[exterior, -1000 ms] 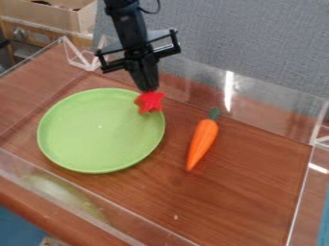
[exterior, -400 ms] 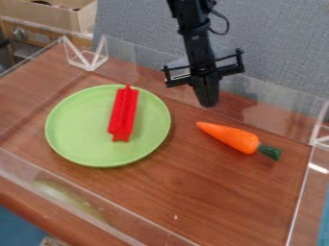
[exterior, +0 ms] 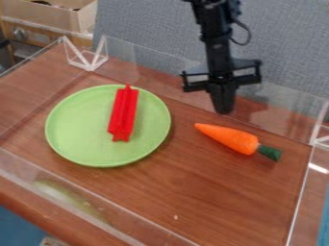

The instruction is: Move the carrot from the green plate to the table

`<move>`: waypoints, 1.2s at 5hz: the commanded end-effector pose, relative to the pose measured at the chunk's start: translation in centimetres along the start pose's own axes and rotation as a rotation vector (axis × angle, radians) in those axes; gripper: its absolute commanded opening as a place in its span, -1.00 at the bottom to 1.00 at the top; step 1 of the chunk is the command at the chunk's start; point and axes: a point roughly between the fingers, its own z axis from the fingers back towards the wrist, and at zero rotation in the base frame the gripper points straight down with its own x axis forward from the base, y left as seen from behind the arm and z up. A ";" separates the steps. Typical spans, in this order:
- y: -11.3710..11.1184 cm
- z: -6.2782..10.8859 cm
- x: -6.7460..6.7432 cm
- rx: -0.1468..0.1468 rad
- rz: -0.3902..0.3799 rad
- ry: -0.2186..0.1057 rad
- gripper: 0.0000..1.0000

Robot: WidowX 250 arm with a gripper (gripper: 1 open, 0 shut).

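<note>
Already the carrot (exterior: 237,140) lies on the surface (exterior: 193,192) just below the clenched, empty hand (exterior: 221,102), tip pointing toward the green plate (exterior: 77,135).

One carrot (exterior: 233,139), orange with a green tip, lying on the table (exterior: 180,192). One green plate (exterior: 77,135). One red stick (exterior: 123,111), flat on the plate. One robot arm with one gripper (exterior: 221,104). One wooden table, with clear walls (exterior: 276,96) around its edge; their number can't be counted. Cardboard boxes (exterior: 52,14) behind, count unclear.
</note>
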 end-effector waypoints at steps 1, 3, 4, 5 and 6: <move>-2.8 -0.2 0.0 0.009 -0.108 -0.019 -1.00; -7.2 -4.8 -1.7 0.059 -0.392 0.080 -1.00; -8.8 -5.0 -3.5 0.061 -0.461 0.086 -1.00; -9.6 -5.5 -4.4 0.060 -0.510 0.103 -1.00; -9.0 -5.9 -4.7 0.053 -0.477 0.108 -1.00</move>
